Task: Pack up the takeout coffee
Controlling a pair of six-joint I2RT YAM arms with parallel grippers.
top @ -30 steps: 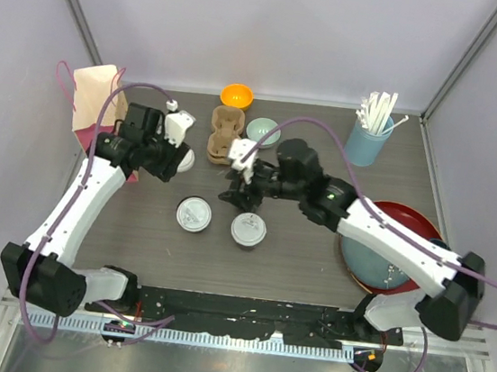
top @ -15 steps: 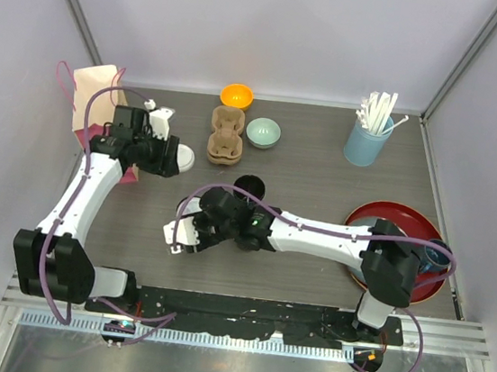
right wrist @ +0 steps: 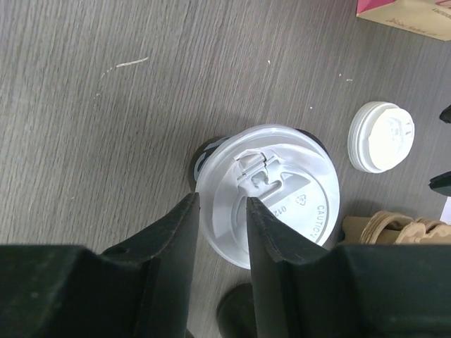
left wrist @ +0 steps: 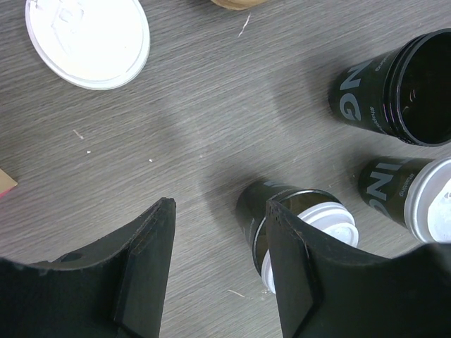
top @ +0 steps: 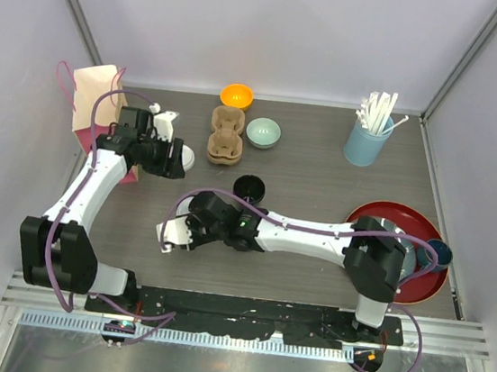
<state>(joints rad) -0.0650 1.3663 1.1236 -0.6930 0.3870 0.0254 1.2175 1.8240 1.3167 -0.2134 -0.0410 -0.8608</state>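
One open cup (top: pixel 249 187) on woodgrain table (top: pixel 322 181); lilac walls (top: pixel 249 32).

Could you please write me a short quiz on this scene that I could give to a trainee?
1. True or false: the left gripper is open and empty.
2. In the left wrist view, how many cups stand without a lid? A) none B) one C) two
3. In the right wrist view, what sits directly below the right gripper?

Key
1. True.
2. B: only the open black cup.
3. A lidded coffee cup.
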